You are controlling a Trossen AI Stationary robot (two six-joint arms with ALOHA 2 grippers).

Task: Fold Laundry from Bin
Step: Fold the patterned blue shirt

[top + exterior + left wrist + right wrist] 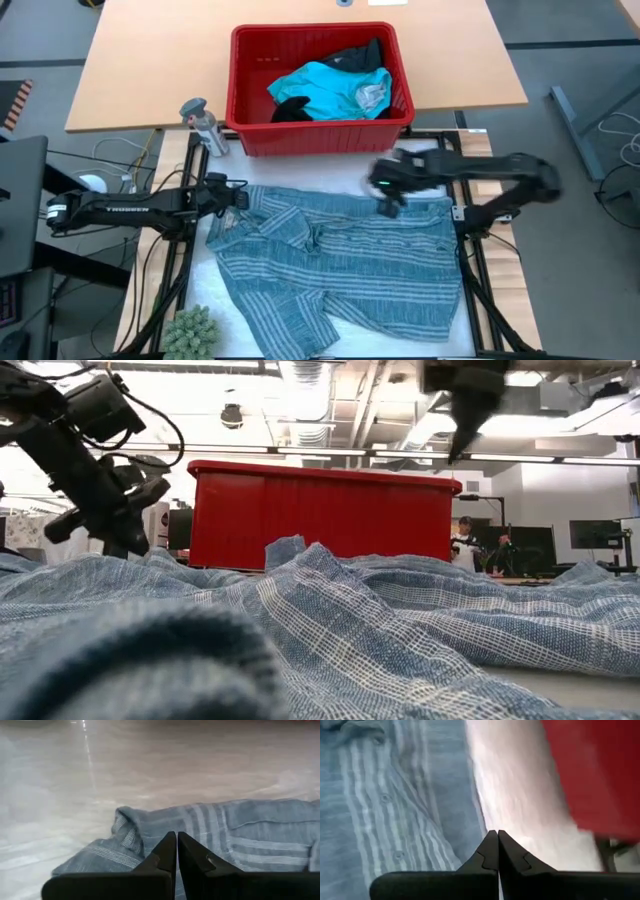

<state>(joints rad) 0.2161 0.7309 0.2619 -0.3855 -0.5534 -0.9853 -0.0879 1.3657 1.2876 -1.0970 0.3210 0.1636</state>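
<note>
The blue-grey striped shirt [340, 262] lies spread and rumpled on the table [470, 60], just at six o'clock from the red bin [320, 128]. Inside the bin sit a turquoise garment [330, 88] and black pieces [355, 55]. The left hand [232, 192] sits at the shirt's nine o'clock edge, fingers pressed together with nothing between them, tips just at the cloth. The right hand [385, 200] hangs above the shirt's one o'clock edge near the bin's front wall, its fingers also closed on nothing. A grey bottle [203, 125] stands at the bin's nine o'clock side.
</note>
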